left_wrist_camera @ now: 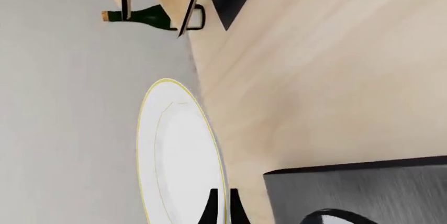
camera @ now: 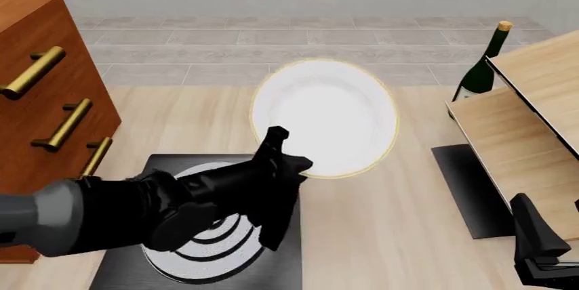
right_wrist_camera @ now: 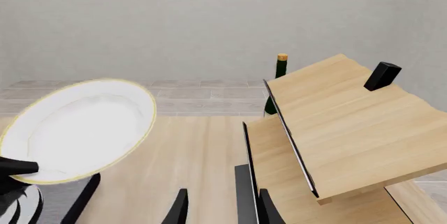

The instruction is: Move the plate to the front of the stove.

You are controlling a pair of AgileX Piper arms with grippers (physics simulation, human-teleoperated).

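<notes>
Plate [camera: 326, 115] is off the tabletop [camera: 398, 222], tilted, and held by its near edge in our left gripper [camera: 287, 158]. Left jaws are closed on the rim: the left wrist view shows the two dark fingers [left_wrist_camera: 209, 208] pinching the plate [left_wrist_camera: 178, 156] edge-on. From the front view the plate sits above and just past the far-right corner of the stove [camera: 172, 168], with most of it hanging over bare wood beyond the stove. Left arm lies across the stove and covers part of the ringed burner [camera: 213, 246].

Right gripper [camera: 543, 253] is parked low at the near right, well apart from the plate. In the right wrist view we see its two fingers [right_wrist_camera: 180, 208] spread with open space between them and nothing held.

Other items: wooden drawer cabinet [camera: 45, 93] with gold handles on the left, a wooden two-tier shelf [camera: 525, 127] on the right, a green bottle [camera: 479, 66] with a cork behind the shelf, and a plain black mat [camera: 466, 188] under the shelf's near-left side. A small black block [right_wrist_camera: 382, 76] sits on the shelf's top tier in the right wrist view.
</notes>
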